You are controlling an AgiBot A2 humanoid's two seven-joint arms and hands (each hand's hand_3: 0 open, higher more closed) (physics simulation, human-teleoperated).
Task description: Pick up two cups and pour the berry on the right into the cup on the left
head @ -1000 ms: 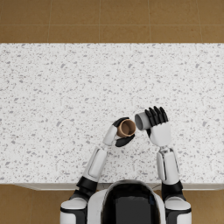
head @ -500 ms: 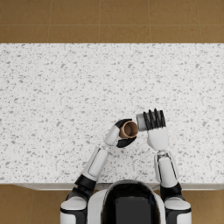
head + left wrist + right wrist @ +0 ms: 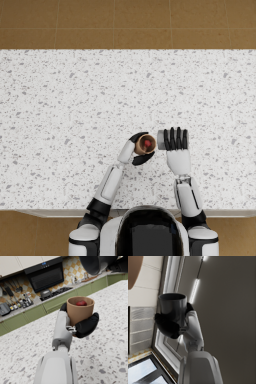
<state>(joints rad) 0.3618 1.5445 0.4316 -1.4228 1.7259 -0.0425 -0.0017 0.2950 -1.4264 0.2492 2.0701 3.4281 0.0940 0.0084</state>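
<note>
My left hand [image 3: 139,151] grips a brown cup [image 3: 145,144], held upright above the counter, with a red berry [image 3: 147,144] inside it. The left wrist view shows the same brown cup [image 3: 79,310] in my left hand [image 3: 83,326], the berry [image 3: 81,303] lying near its rim. My right hand [image 3: 173,140] holds a grey cup [image 3: 161,139] tipped on its side, its mouth facing the brown cup and almost touching it. In the right wrist view the grey cup [image 3: 173,308] sits in my right hand [image 3: 169,326]; its inside is visible there.
A white speckled counter [image 3: 75,110] spreads out around both hands, with its front edge near my body. Brown floor [image 3: 125,22] lies beyond its far edge. Kitchen cabinets and a stove [image 3: 47,293] show in the left wrist view's background.
The right hand has tipped the grey cup further onto its side, and the red berry now lies in the brown cup. The left hand stays about where it was.
</note>
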